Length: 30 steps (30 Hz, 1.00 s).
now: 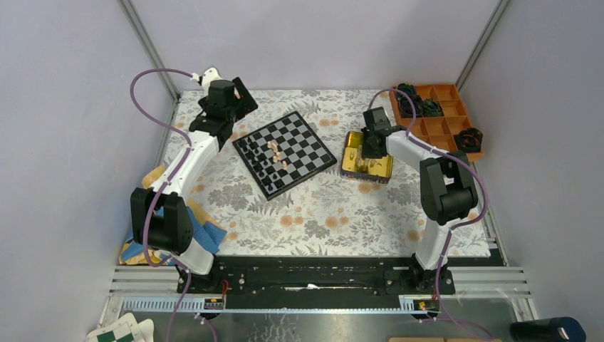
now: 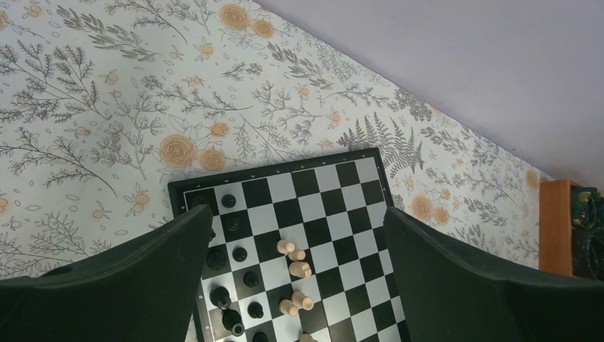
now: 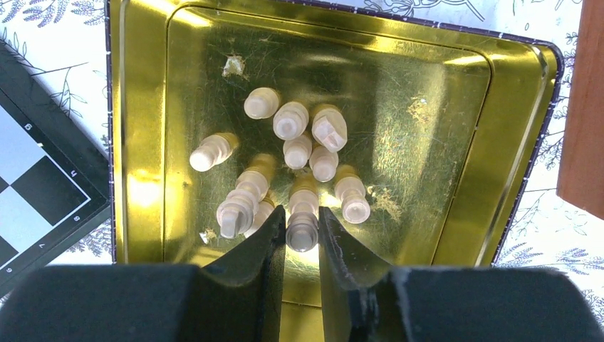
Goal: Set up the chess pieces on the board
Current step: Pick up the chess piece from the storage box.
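The board (image 1: 285,153) lies tilted at centre left of the table. Black chess pieces (image 2: 242,253) stand along its left side, and a few light chess pieces (image 2: 299,269) stand upright near its middle. More light pieces (image 3: 292,121) stand upright in a shiny gold tin (image 3: 441,142) to the right of the board. My right gripper (image 3: 302,214) is down in the tin, its fingers pressed on both sides of one light piece (image 3: 302,231). My left gripper (image 2: 298,214) hovers wide open above the board's far-left part, holding nothing.
An orange compartment tray (image 1: 441,114) with bulky black objects (image 1: 427,107) sits at the back right, close behind the tin. A blue cloth (image 1: 206,239) lies by the left arm's base. Grey walls enclose the floral mat on three sides.
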### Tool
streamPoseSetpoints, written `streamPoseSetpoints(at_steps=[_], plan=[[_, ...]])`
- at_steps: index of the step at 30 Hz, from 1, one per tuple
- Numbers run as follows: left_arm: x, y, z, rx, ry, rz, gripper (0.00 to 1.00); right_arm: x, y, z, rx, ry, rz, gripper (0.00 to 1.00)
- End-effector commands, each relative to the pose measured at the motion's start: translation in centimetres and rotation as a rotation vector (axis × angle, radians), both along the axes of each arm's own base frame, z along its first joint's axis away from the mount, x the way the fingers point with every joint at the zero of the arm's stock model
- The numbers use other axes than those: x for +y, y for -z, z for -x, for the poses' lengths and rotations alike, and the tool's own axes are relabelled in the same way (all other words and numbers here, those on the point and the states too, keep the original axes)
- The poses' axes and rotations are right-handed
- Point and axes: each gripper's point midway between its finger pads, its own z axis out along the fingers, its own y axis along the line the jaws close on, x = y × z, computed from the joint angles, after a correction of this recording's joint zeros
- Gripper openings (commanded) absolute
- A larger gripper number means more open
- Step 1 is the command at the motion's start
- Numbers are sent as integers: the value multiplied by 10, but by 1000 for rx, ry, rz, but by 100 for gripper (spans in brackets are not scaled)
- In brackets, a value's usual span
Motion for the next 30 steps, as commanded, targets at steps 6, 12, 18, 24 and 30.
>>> streamPoseSetpoints(at_steps=[6, 12, 18, 24, 30], plan=[[9, -3, -3, -15, -25, 4, 98, 6, -26, -16, -78, -26, 1, 0], [10, -2, -4, -12, -29, 9, 98, 5, -31, -15, -86, -25, 4, 0], [13, -2, -4, -12, -37, 13, 98, 2, -38, -15, -100, -24, 14, 0], [13, -3, -5, -15, -38, 20, 98, 0, -47, -16, -121, -19, 17, 0], [14, -2, -5, -12, -39, 22, 98, 0, -53, -16, -139, -15, 17, 0]])
